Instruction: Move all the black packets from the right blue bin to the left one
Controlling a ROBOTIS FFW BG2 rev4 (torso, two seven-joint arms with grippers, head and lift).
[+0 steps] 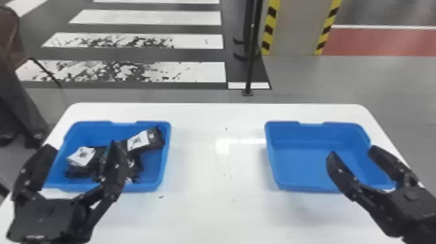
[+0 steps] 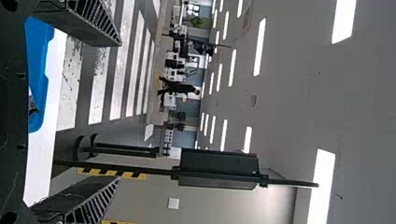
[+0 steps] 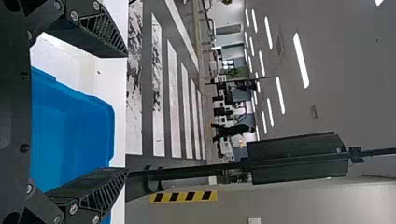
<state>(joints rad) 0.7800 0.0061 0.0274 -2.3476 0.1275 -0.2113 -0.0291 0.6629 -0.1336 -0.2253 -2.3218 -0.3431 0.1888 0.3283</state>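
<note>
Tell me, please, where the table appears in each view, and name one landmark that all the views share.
Head view: the table spreads across the lower part, under the left bin and the right bin.
Left wrist view: the table is a white strip beside the left bin.
Right wrist view: the table is white between the right bin and the floor stripes.
Shared landmark: the floor stripes, beyond the table.

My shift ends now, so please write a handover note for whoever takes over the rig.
Left gripper: open, holding nothing, by the left blue bin.
Right gripper: open, holding nothing, by the right blue bin.
Black packets: piled in the left bin.
Done: the right bin's visible floor is bare.
Left: apparently nothing; perhaps check behind the right gripper's fingers.
</note>
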